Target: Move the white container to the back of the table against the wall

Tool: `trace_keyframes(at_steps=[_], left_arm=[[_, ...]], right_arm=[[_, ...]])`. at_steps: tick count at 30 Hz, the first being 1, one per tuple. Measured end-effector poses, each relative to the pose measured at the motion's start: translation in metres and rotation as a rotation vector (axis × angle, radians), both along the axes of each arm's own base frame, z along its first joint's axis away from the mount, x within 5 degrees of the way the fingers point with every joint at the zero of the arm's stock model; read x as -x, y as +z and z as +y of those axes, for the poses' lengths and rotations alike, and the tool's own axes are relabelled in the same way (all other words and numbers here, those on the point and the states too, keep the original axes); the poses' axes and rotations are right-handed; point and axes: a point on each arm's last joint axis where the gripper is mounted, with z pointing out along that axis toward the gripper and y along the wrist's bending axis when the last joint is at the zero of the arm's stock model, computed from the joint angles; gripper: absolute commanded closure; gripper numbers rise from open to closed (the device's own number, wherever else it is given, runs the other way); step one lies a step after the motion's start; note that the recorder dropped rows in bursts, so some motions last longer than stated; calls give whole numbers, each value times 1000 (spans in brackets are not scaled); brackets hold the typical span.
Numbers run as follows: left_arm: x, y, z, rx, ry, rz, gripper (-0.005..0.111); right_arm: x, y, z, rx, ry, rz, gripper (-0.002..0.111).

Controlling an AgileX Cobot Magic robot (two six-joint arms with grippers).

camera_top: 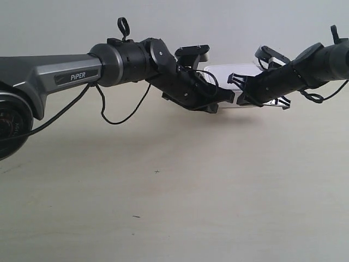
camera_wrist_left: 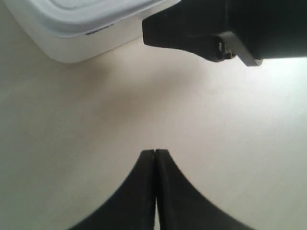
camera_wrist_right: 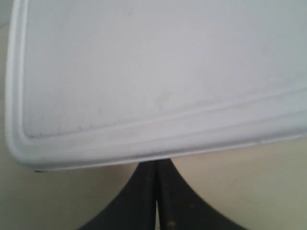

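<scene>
The white container (camera_top: 240, 69) lies far back on the table (camera_top: 163, 191), close to the wall (camera_top: 163, 22). Both arms reach toward it in the exterior view and partly hide it. My right gripper (camera_wrist_right: 157, 162) is shut, and its tips touch the near side of the white container (camera_wrist_right: 153, 72), just under the lid's rim. My left gripper (camera_wrist_left: 155, 151) is shut with nothing in it, low over bare table (camera_wrist_left: 96, 143) and apart from a corner of the white container (camera_wrist_left: 81, 28). The other gripper's black body (camera_wrist_left: 201, 28) crosses the left wrist view beside that corner.
In the exterior view, the grey arm at the left (camera_top: 76, 73) stretches across the frame with loose black cables (camera_top: 117, 117) hanging under it. The arm at the right (camera_top: 305, 68) comes in from the edge. A few dark specks (camera_top: 157, 172) mark the wood-grain table.
</scene>
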Motion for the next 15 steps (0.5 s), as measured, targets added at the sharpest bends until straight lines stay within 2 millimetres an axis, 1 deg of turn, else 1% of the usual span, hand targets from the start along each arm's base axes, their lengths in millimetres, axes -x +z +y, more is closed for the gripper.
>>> trace_keyframes(at_steps=[3, 6, 9, 12, 15], left_arm=[[0, 0, 0, 0, 0, 0, 107], [0, 0, 0, 0, 0, 0, 107], [0, 0, 0, 0, 0, 0, 107], [0, 0, 1, 0, 1, 0, 107], [-3, 0, 5, 2, 11, 1, 107]], right_arm=[[-8, 7, 1, -8, -5, -29, 108], [-15, 9, 1, -15, -14, -48, 108], [-20, 7, 1, -16, -26, -49, 108], [-24, 0, 0, -5, -31, -40, 108], [-27, -3, -1, 3, -35, -39, 108]])
